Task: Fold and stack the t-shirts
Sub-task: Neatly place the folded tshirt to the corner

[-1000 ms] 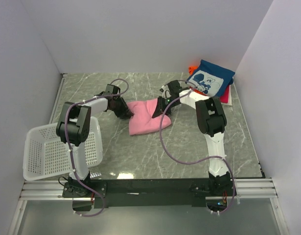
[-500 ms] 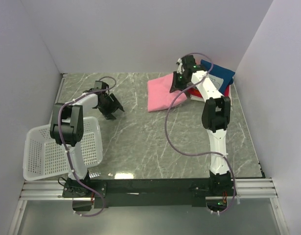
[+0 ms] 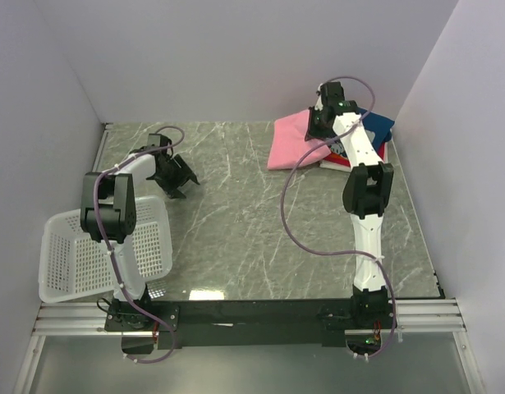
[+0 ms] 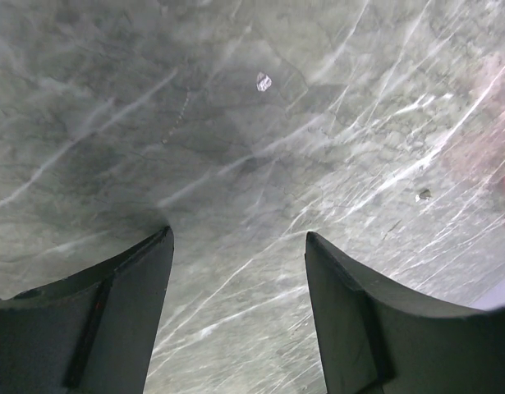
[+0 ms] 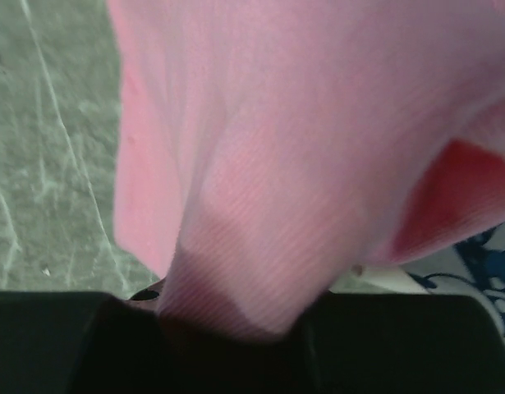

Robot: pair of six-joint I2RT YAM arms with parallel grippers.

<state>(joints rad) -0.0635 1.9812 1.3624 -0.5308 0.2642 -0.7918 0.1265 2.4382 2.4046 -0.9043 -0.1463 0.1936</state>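
now | right gripper point(image 3: 319, 125) pinching pink t-shirt point(image 3: 289, 146) above stack point(image 3: 382, 125), desk's far-right corner | left gripper point(image 4: 240, 271) wide, empty | risk: off-centre release, fold slumps

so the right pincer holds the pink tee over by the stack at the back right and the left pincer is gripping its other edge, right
No, the left pincer grips nothing. The left wrist view shows its jaws open over the bare table, well apart from the cloth. The rest is right: the right pincer holds the pink tee by the stack at the back right.
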